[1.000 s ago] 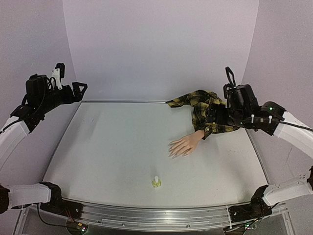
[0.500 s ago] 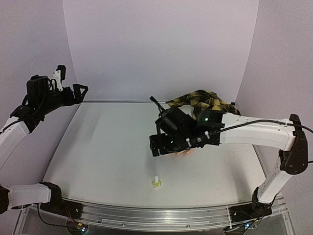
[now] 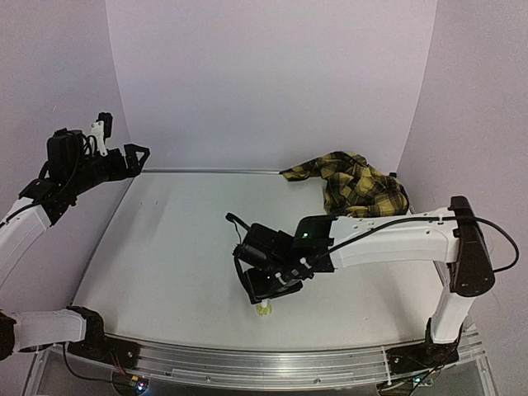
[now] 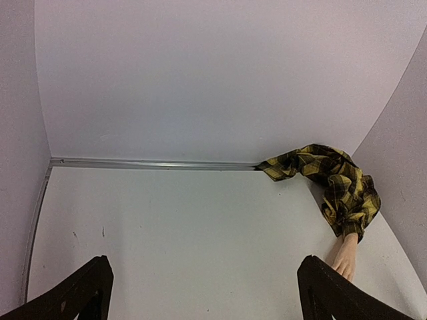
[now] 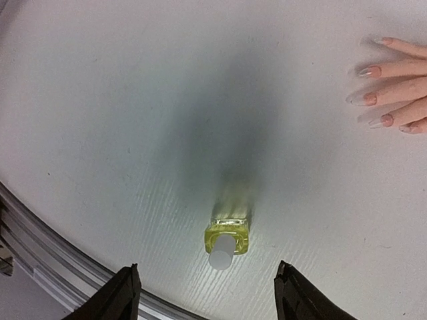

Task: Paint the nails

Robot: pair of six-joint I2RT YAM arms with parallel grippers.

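A skin-coloured mannequin hand (image 5: pixel 400 80) lies flat on the table. Its glossy nails (image 5: pixel 371 71) show at the top right of the right wrist view. The left wrist view shows the hand (image 4: pixel 345 257) coming out of a yellow-and-black plaid sleeve (image 4: pixel 333 183). From above I see the sleeve (image 3: pixel 355 186), but my right arm hides the hand. A tiny yellowish bottle (image 5: pixel 228 237) with a white cap stands upright near the front edge (image 3: pixel 263 309). My right gripper (image 5: pixel 207 288) hovers just over it (image 3: pixel 268 289), open, its fingers apart on either side of the bottle. My left gripper (image 3: pixel 136 153) is raised at the far left, open and empty (image 4: pixel 203 293).
A metal rail (image 3: pixel 272 363) runs along the table's near edge, just beyond the bottle (image 5: pixel 40 247). My right arm (image 3: pixel 388 239) stretches across the table's right half. Lavender walls close in the back and sides.
My right arm swung from the back right by the sleeve, across the hand, down to the bottle at the front centre; its jaws have narrowed. The left arm has stayed put.
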